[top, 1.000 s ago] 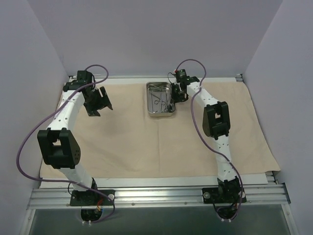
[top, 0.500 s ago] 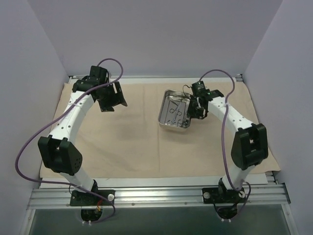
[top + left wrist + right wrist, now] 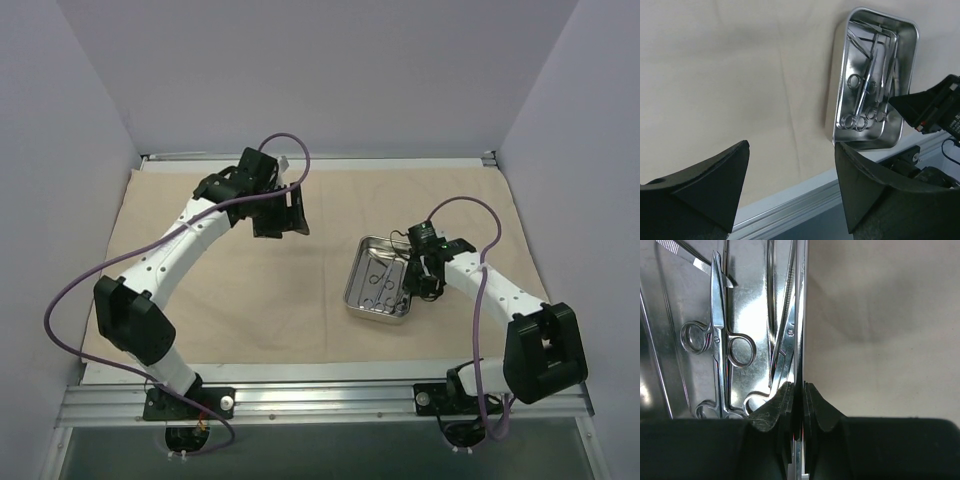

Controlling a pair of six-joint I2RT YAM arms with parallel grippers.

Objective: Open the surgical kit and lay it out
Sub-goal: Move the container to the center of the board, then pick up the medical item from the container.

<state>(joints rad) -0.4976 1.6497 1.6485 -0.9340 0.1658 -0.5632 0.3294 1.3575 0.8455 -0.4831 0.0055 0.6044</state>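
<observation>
Hovering above the far middle of the beige cloth wrap (image 3: 250, 290), spread flat, the left gripper (image 3: 282, 222) holds its fingers wide apart, empty. Toward the near right, the shiny round-cornered steel tray (image 3: 352, 288) rests on the cloth, thin ring-handled instruments (image 3: 383, 285) inside. The right gripper (image 3: 428, 278) has its fingers pinched on the tray's right rim. Unwrapping looks done; laying out instruments remains.

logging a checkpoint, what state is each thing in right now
cloth wrap: unfolded, spread flat
steel tray: open side up, one long rim clamped
instruments: lying inside the steel tray
left end effector: open, empty, above the cloth wrap
right end effector: shut on the steel tray's rim
</observation>
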